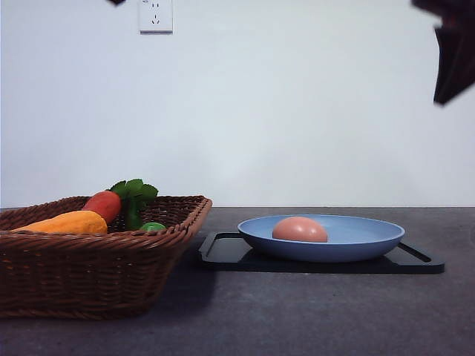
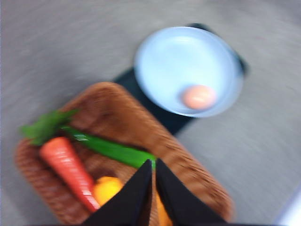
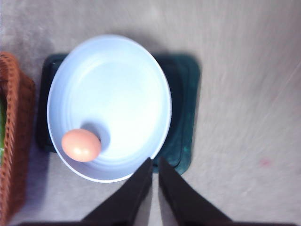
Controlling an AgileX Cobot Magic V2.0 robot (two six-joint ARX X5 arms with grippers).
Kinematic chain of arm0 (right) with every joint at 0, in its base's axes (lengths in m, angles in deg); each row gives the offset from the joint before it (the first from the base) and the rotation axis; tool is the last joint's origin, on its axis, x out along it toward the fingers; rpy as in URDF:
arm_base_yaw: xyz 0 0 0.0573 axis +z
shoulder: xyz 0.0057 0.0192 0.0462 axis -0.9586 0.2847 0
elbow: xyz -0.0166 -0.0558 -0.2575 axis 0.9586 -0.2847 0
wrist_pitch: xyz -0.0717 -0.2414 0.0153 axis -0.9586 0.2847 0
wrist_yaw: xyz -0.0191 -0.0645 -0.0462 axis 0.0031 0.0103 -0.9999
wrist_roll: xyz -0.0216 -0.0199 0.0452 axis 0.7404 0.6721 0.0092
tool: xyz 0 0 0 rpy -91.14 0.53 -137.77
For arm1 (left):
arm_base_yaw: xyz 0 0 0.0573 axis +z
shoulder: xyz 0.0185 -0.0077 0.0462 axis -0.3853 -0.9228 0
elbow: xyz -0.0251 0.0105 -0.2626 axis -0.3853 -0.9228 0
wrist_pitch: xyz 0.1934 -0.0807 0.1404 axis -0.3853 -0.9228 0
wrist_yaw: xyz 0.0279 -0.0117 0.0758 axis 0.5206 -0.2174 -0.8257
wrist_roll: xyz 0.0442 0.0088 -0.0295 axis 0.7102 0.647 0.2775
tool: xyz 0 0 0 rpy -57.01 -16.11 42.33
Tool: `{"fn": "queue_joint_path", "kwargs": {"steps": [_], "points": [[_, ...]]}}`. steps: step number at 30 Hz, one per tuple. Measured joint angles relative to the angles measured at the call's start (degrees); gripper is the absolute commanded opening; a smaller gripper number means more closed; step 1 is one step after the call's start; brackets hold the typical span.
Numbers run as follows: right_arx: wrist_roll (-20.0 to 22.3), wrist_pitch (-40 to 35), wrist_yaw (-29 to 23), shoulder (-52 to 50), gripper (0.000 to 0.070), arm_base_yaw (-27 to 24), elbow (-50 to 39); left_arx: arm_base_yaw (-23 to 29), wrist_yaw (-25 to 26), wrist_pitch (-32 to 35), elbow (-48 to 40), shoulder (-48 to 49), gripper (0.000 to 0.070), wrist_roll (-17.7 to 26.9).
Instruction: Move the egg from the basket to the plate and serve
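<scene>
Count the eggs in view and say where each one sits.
1. The egg lies in the blue plate, toward the wicker basket side. Others could be hidden under the basket's vegetables.

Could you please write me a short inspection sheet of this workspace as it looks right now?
Surface: dark grey table, matte.
Job's things: egg lies in the blue plate, toward the basket side; plate sits on a black tray.
Clutter: carrot, orange-yellow vegetable and green pieces in the basket.
Grippers: left claw shut above the basket; right claw shut above the plate's edge.
Cables: nothing seen.
Surroundings: white wall, socket.
</scene>
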Motion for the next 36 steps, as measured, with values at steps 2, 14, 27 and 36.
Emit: {"fn": "queue_joint_path", "kwargs": {"steps": [2,14,27,36], "points": [[0.11,-1.07,-6.6,-4.07,0.0,3.68,-0.5,2.67,-0.01,2.19,-1.3,-0.18,0.0,-1.13],[0.54,-19.55,-28.81,-24.89,0.0,17.58,-20.99,7.56,-0.19,29.38,-26.29,13.07,0.0,-5.5],[0.43,-49.84,-30.06,-37.88,0.0,18.52,-51.51,7.56,-0.2,48.37,-56.59,34.89,0.0,-12.74],[-0.18,-51.33,-30.11,-37.94,0.0,18.52,-51.96,7.56,-0.19,46.47,-56.94,36.8,0.0,-14.74]]}}
